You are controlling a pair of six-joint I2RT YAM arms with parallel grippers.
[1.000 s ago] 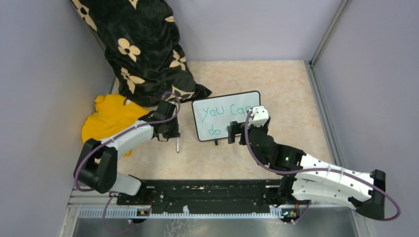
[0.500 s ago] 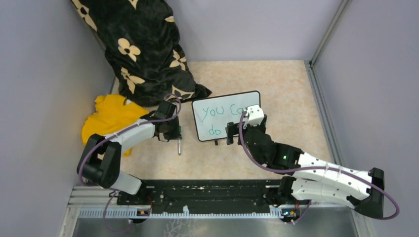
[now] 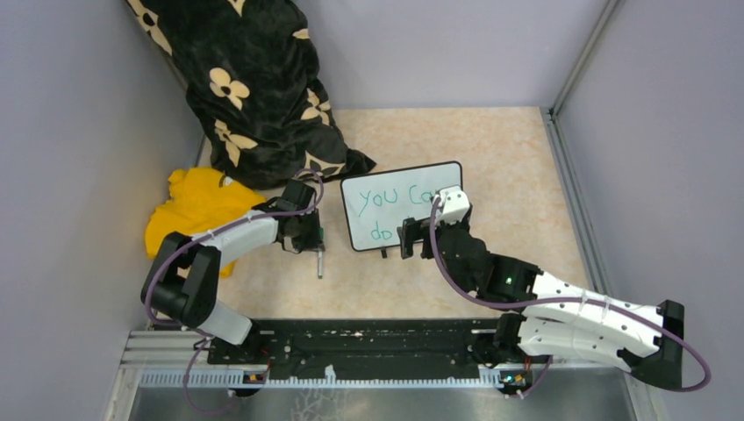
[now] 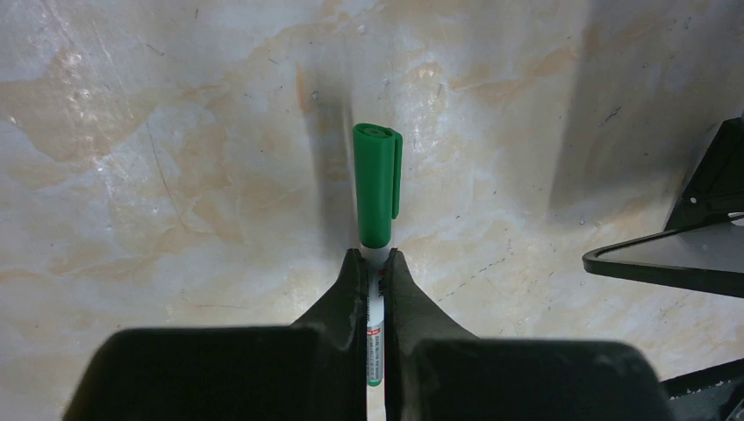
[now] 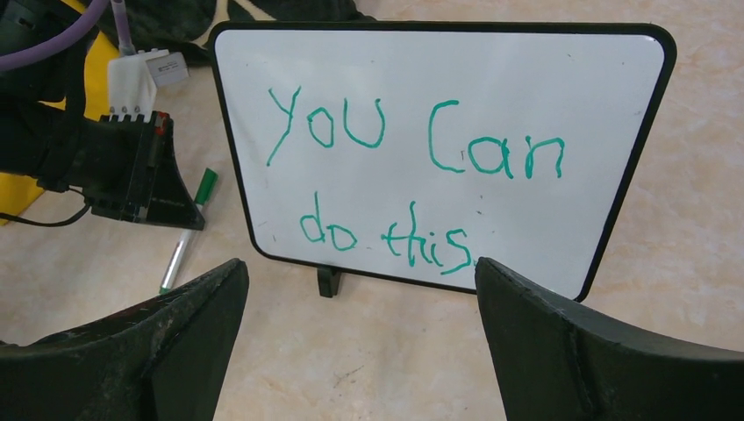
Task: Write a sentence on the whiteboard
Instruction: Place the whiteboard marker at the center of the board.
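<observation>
Tabletop (image 3: 500, 149) | 1 whiteboard (image 5: 544, 88) | 1 sentence (image 5: 405, 235) | 1 marker (image 4: 375, 197) between left fingers (image 4: 349, 291)

"How many boards did you have on the table?"

"I counted one whiteboard (image 5: 570, 96). It carried one sentence (image 5: 436, 145), four words in two lines."

"Any pens?"

"Just one green marker (image 4: 377, 189), with one cap on it."

"And the fabric at the back?"

"I saw two pieces: one black flower-print blanket (image 3: 254, 88) and one yellow cloth (image 3: 197, 206)."

"Arms?"

"I ran two, so two grippers, the left gripper (image 4: 375, 263) and the right gripper (image 5: 358, 272), with two fingers each."
</observation>
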